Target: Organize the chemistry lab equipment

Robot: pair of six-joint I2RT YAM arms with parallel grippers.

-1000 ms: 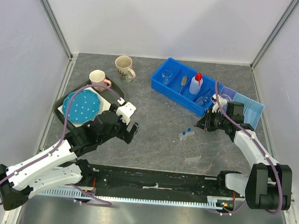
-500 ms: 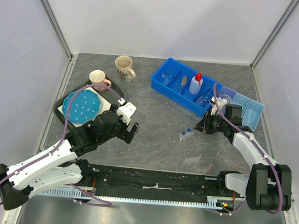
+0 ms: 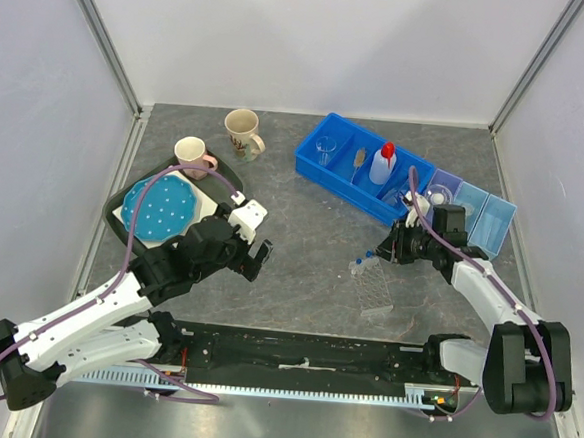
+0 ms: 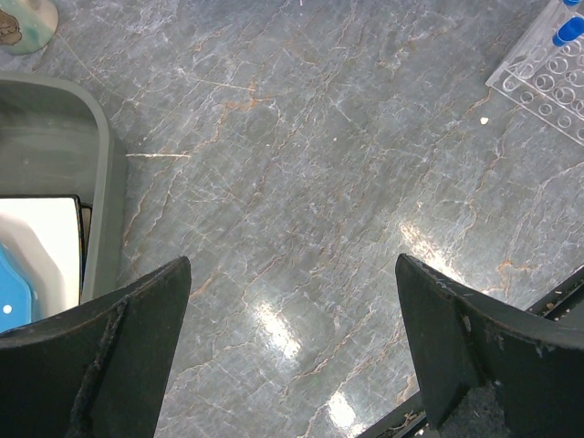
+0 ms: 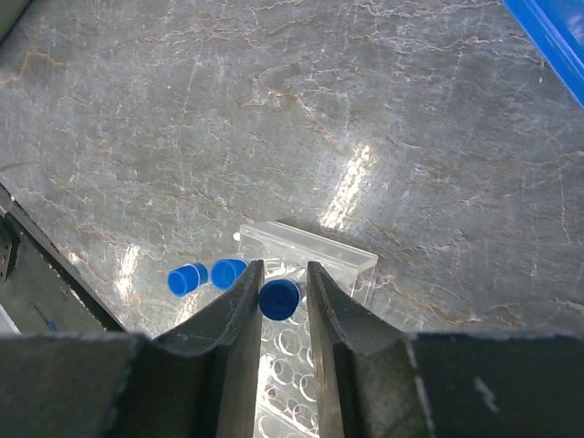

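My right gripper (image 5: 284, 268) is opening around a blue-capped tube (image 5: 278, 298) at the far end of the clear tube rack (image 5: 315, 255). Two more blue-capped tubes (image 5: 208, 276) stand in the rack to its left. In the top view the right gripper (image 3: 384, 249) is at the rack's (image 3: 376, 288) far end. A white squeeze bottle (image 3: 381, 163), a small beaker (image 3: 324, 148) and a thin brush (image 3: 358, 162) lie in the blue bin (image 3: 337, 178). My left gripper (image 3: 256, 260) is open and empty above bare table; it also shows in the left wrist view (image 4: 292, 265).
A light blue tray (image 3: 483, 217) stands right of the bin. A grey tray (image 3: 119, 198) with a blue dotted plate (image 3: 159, 212) is at the left. A pink mug (image 3: 193, 155) and a beige mug (image 3: 243, 132) stand behind it.
My right gripper has moved slightly left and nearer with the tube. The left arm has not moved.
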